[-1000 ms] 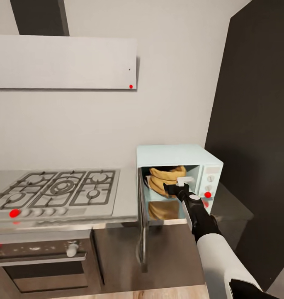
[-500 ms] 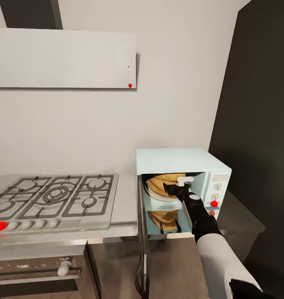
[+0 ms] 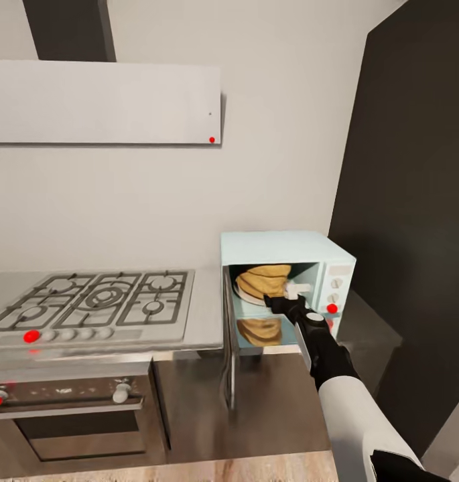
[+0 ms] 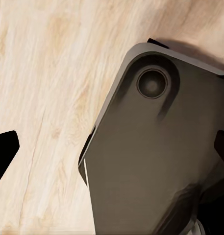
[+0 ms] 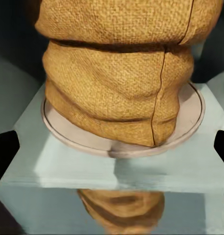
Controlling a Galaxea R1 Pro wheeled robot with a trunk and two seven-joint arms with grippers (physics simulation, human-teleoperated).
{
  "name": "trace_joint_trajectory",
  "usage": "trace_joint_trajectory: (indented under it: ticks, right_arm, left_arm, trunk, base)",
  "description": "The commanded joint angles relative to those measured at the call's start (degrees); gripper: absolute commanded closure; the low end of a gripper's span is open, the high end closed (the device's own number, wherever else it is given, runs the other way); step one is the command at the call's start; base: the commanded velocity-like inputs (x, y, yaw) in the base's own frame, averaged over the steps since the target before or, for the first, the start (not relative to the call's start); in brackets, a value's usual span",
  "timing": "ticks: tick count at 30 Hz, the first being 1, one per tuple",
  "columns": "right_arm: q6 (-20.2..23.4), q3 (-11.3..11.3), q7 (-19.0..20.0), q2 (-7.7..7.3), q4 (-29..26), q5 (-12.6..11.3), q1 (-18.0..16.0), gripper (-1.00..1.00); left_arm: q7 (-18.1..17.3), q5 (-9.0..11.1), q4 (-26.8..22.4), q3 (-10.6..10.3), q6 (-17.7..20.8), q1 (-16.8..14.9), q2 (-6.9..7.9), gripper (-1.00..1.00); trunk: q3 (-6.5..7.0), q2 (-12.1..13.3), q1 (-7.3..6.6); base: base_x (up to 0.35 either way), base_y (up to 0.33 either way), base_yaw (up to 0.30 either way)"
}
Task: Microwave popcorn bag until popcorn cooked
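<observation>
1. The bag (image 3: 264,281) is sitting inside the microwave (image 3: 283,248), on its round pale turntable (image 5: 190,122); its reflection is showing on the glossy countertop in front.
2. The microwave is standing at the right end of the countertop (image 3: 206,314), just right of the hob (image 3: 88,304). Its door (image 3: 228,348) is hanging open, swung out toward the robot.
3. The right gripper (image 3: 291,299) is reaching into the cavity mouth, just in front of the bag. In the right wrist view its fingertips (image 5: 5,147) are standing wide apart, gripping nothing, with the bag (image 5: 116,73) between and beyond them.
4. The left gripper (image 4: 112,152) is pointing down over wood floor (image 4: 43,73) and the robot's grey base (image 4: 156,147); fingers spread, holding nothing.
</observation>
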Motion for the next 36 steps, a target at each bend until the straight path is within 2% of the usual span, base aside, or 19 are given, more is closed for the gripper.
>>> trace_joint_trajectory:
  ticks: [1,6,9,12,14,16,18,20,21,24,27,28,29,30,32,34,35,36]
  right_arm:
    - [0.28,-0.36,0.62,0.09,-0.21,0.6,-0.03,-1.0]
    - [2.11,-0.36,0.85,0.09,-1.29,0.67,-0.02,-1.0]
    - [9.42,-0.36,1.08,0.09,-4.6,0.61,-0.04,-1.0]
    - [14.46,-0.44,1.48,-0.44,-5.64,0.68,-0.03,-1.0]
    - [19.9,-0.51,1.54,-2.71,-6.59,0.82,-0.02,-1.0]
    - [26.45,-0.48,1.59,-6.94,-7.17,0.84,-0.02,-1.0]
    - [30.98,-0.47,1.68,-10.24,-7.38,0.89,0.36,-1.0]
    - [32.89,-0.45,1.72,-12.76,-7.41,1.0,2.36,-1.0]
    - [33.23,-0.45,1.71,-13.72,-7.4,1.17,4.46,-1.0]
    - [33.29,-0.36,1.54,-14.51,-6.75,1.28,9.6,-1.0]
    - [30.78,-0.23,1.31,-14.59,-2.7,1.16,14.89,-1.0]
    - [26.9,-0.2,1.21,-14.61,3.49,1.05,17.7,-1.0]
    - [23.04,-0.17,1.15,-14.67,9.93,1.16,18.87,-1.0]
    - [16.24,-0.04,1.02,-14.74,20.11,1.36,19.6,-1.0]
    - [6.93,0.11,0.81,-14.79,33.56,1.02,20.0,-1.0]
    - [2.42,0.09,0.73,-14.81,40.43,0.88,20.06,-1.0]
    - [-1.56,0.14,0.62,-14.79,45.11,0.8,20.15,-1.0]
    - [-3.31,0.15,0.41,-14.75,46.67,0.75,20.53,-1.0]
  left_arm:
    - [0.12,0.13,-0.1,0.23,-0.1,0.02,-0.02,-1.0]
    - [0.08,0.13,-0.1,0.23,-0.11,0.02,-0.02,-1.0]
    - [0.08,0.13,-0.1,0.23,-0.11,0.02,-0.02,-1.0]
    - [0.12,0.13,-0.1,0.23,-0.09,0.02,-0.02,-1.0]
    - [0.13,0.16,-0.1,0.23,-0.09,0.02,-0.01,-1.0]
    - [0.12,0.18,-0.1,0.23,-0.09,0.02,0.01,-1.0]
    - [0.09,0.16,-0.1,0.23,-0.09,0.02,-0.01,-1.0]
    - [0.08,0.14,-0.1,0.23,-0.08,0.02,-0.02,-1.0]
    - [0.08,0.16,-0.13,0.23,-0.08,0.02,-0.02,-1.0]
    - [0.07,0.15,-0.11,0.23,-0.08,0.02,-0.02,-1.0]
    - [0.0,0.13,-0.12,0.19,-0.08,0.02,-0.01,-1.0]
    - [-0.18,0.11,-0.11,0.13,-0.08,0.02,0.01,-1.0]
    - [-0.31,0.08,-0.11,0.06,-0.08,0.02,0.04,-1.0]
    - [-0.4,0.05,-0.1,-0.01,-0.08,0.03,0.05,-1.0]
    - [-0.45,-0.03,-0.18,-0.1,-0.08,0.02,0.06,-1.0]
    - [-0.45,-0.13,-0.35,-0.17,-0.07,0.02,0.06,-1.0]
    - [-0.45,-0.18,-1.1,-0.19,-0.08,0.02,0.06,-1.0]
    - [-0.39,-0.17,-3.19,-0.19,0.09,0.02,0.06,-1.0]
  trunk:
    - [-0.07,-0.05,-0.03]
    - [-0.07,-0.05,-0.03]
    - [-0.07,-0.05,-0.03]
    - [-0.07,-0.05,-0.03]
    - [-0.07,-0.05,-0.03]
    - [-0.07,-0.05,-0.03]
    - [-0.07,-0.05,-0.03]
    - [-0.07,-0.05,-0.03]
    - [-0.07,-0.05,-0.03]
    - [-0.07,-0.05,-0.03]
    - [-0.07,-0.05,-0.03]
    - [-0.07,-0.05,-0.03]
    - [-0.07,-0.05,-0.03]
    - [-0.07,-0.05,-0.03]
    - [-0.07,-0.05,-0.03]
    - [-0.07,-0.05,-0.03]
    - [-0.07,-0.05,-0.03]
    - [-0.07,-0.05,-0.03]
  base:
    - [-0.316,0.0,0.0]
    - [-0.316,0.0,0.0]
    - [-0.316,0.0,0.0]
    - [-0.316,0.0,0.0]
    - [-0.316,0.0,0.0]
    - [-0.316,0.0,0.0]
    - [-0.317,0.0,0.0]
    - [-0.316,0.0,0.0]
    - [-0.316,0.0,0.0]
    - [-0.316,0.0,0.0]
    - [-0.307,0.0,0.0]
    - [-0.202,0.0,0.0]
    - [-0.108,0.0,0.0]
    - [-0.044,0.0,0.0]
    - [-0.016,0.0,0.0]
    - [-0.005,0.0,0.0]
    - [-0.002,0.0,0.0]
    - [0.0,0.0,0.0]
